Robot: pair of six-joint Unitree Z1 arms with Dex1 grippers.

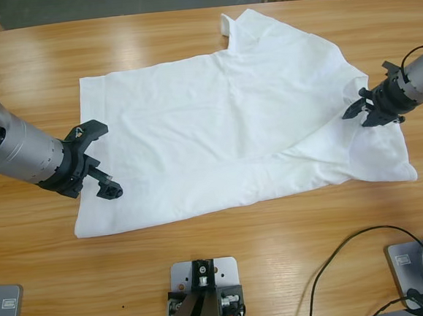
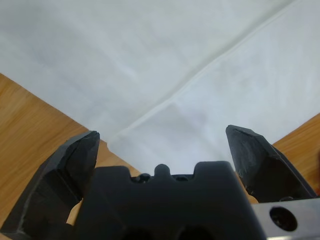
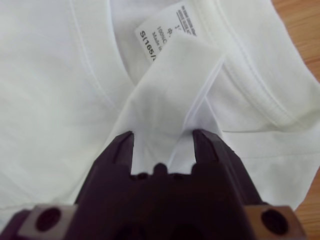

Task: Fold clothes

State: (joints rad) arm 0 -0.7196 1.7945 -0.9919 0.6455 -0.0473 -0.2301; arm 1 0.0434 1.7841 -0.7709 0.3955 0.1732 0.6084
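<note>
The right gripper (image 3: 162, 142) pinches a raised strip of white cloth at the neck of the shirt (image 1: 216, 128), the fold running up between its jaws, which stand close on either side of it. The grip looks meant to lift that end and carry it over. Just beyond the jaws lies the neck label (image 3: 160, 37); its print reads "S(165/" and "100%C", the rest too small to tell. Across the table (image 1: 219, 260) the left gripper (image 2: 162, 145) hangs with its jaws spread wide over the shirt's other end, where a hem seam crosses between them; it holds nothing, seemingly poised to take that edge. The shirt lies spread along the middle of the table, one part already doubled over near the right gripper.
</note>
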